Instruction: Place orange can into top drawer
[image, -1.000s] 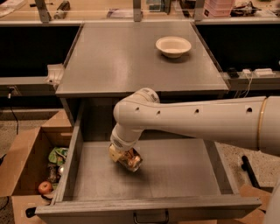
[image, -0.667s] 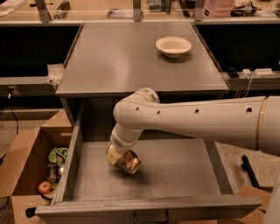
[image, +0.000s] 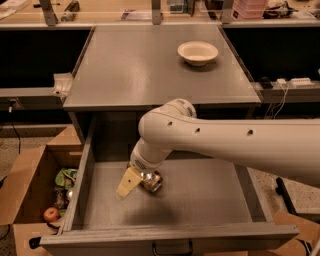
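Note:
The top drawer is pulled wide open below the grey cabinet top. My gripper reaches down into it from the white arm, near the left middle of the drawer floor. It is open: one cream finger splays down and to the left. The orange can lies just right of that finger, one silver end facing the camera, low over or on the drawer floor. The second finger is hidden behind the can and the wrist.
A white bowl stands at the back right of the cabinet top. A cardboard box with an apple and wrappers sits on the floor to the left. The drawer front carries a dark handle.
The gripper has risen a little in the drawer, and its left finger has swung out away from the can. The can sits lower than before.

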